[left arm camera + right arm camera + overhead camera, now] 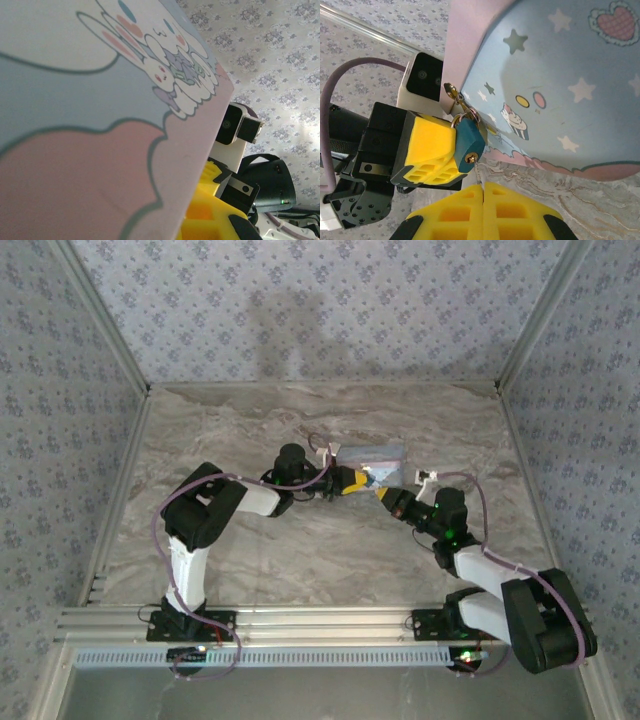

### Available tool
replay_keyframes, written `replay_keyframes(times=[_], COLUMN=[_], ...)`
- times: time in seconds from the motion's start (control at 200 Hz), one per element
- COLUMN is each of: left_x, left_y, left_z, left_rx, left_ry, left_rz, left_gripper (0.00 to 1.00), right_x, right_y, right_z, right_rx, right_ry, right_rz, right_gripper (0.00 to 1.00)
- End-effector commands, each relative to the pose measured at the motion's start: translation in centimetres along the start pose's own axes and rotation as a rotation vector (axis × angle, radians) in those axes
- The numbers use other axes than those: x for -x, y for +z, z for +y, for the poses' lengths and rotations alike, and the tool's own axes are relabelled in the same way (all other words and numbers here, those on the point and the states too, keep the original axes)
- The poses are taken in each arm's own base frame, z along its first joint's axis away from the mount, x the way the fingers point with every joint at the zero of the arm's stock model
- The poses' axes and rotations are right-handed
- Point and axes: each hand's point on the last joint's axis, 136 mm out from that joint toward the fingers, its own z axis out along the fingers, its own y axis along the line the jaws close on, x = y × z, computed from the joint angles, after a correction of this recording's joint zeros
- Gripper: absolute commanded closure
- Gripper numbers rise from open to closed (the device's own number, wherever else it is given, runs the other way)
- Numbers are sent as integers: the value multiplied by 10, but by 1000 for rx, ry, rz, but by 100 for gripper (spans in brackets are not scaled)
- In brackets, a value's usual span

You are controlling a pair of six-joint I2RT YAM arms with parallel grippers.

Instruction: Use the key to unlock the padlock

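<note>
A teal metal padlock (469, 140) hangs from the light blue cartoon-printed box (560, 100) — right fingers (505, 210), pressed together just below, pinch a thin pale key (478, 175) reaching its underside; closed left fingers (427, 142) touch its side.

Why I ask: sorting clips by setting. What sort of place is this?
Probably a lab test booth: marble-look table, patterned wall panels on three sides, aluminium mounting rail at the near edge.
</note>
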Motion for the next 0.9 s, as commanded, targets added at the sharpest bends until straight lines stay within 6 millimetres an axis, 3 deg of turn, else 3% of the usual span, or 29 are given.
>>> replay_keyframes(times=[0.0, 0.375, 0.6, 0.894], left_x=[-3, -4, -3, -7], left_y=[2, 2, 2, 4], left_z=[-11, -8, -14, -21], left_rx=[-54, -60, -92, -117], left_ry=[54, 44, 47, 57], left_rz=[16, 14, 17, 34], left_gripper=[100, 100, 100, 100], right_x=[9, 10, 8, 15], right_y=[4, 3, -5, -1], right_z=[16, 16, 7, 12], right_rx=[51, 44, 21, 32], right_ry=[-13, -16, -2, -2], right_rz=[-22, -36, -23, -17], right_gripper=[100, 100, 100, 100])
